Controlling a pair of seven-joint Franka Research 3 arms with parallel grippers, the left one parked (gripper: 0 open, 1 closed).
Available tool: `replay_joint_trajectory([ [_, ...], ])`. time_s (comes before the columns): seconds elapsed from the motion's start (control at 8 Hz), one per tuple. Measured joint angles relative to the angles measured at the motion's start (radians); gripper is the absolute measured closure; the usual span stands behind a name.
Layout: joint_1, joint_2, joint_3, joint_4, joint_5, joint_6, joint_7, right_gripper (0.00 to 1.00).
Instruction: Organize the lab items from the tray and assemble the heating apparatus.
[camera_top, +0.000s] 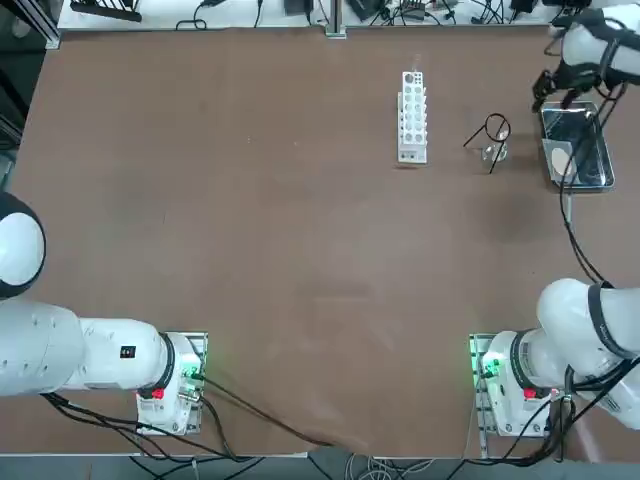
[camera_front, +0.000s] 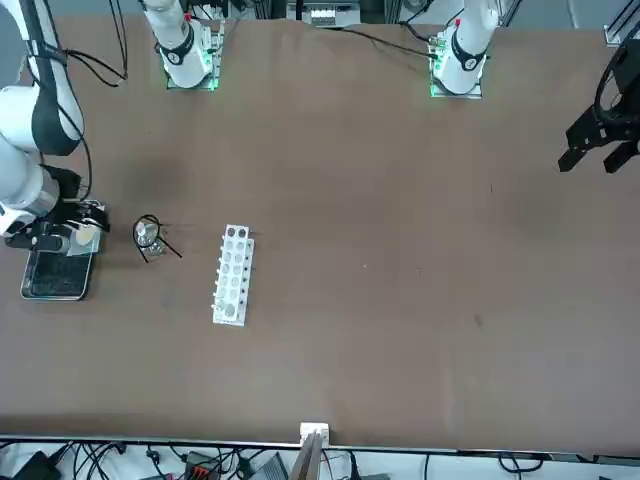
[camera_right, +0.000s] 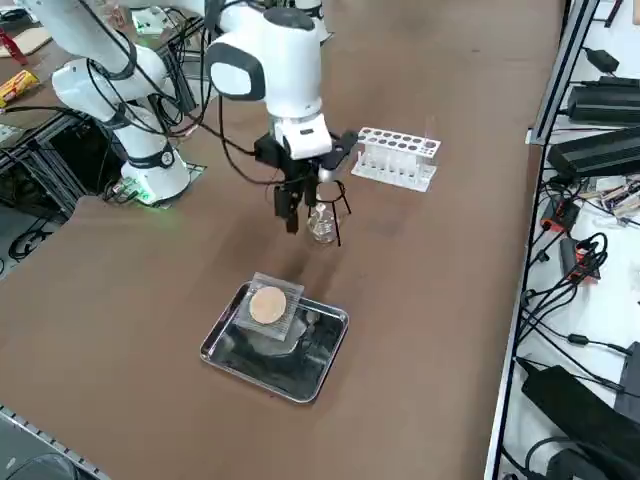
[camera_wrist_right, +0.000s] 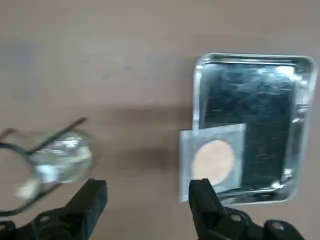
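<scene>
The shiny metal tray (camera_top: 590, 160) (camera_right: 322, 362) (camera_wrist_right: 260, 100) lies at the table's far right. The square grey mesh with the tan disc (camera_top: 560, 160) (camera_right: 268, 305) (camera_wrist_right: 213, 160) rests across one end of the tray, overlapping its rim. Just beside the tray stands the black wire ring stand (camera_top: 495, 128) (camera_right: 335, 195) (camera_wrist_right: 20, 147), with the clear glass burner (camera_top: 494, 152) (camera_right: 320, 226) (camera_wrist_right: 60, 160) among its legs. My right gripper (camera_top: 562, 98) (camera_front: 60, 235) (camera_right: 290, 212) (camera_wrist_right: 149, 200) hangs open above the table between the tray and the stand, holding nothing.
A white holed rack (camera_top: 412, 117) (camera_front: 233, 275) (camera_right: 397, 157) stands left of the ring stand. Cables and equipment line the far table edge (camera_top: 400, 12).
</scene>
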Motion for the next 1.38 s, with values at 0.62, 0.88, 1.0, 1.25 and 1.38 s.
replay_joint_trajectory([
  [0.62,-0.058,0.212,-0.017,-0.006,-0.218,0.119,0.086,0.07],
  [0.88,-0.032,0.226,-0.030,-0.007,-0.300,0.111,0.127,0.12],
  [1.0,-0.027,0.241,-0.045,-0.007,-0.370,0.109,0.155,0.17],
  [1.25,-0.026,0.298,-0.060,-0.008,-0.508,0.101,0.252,0.22],
  [1.38,-0.020,0.316,-0.061,-0.007,-0.538,0.083,0.280,0.28],
])
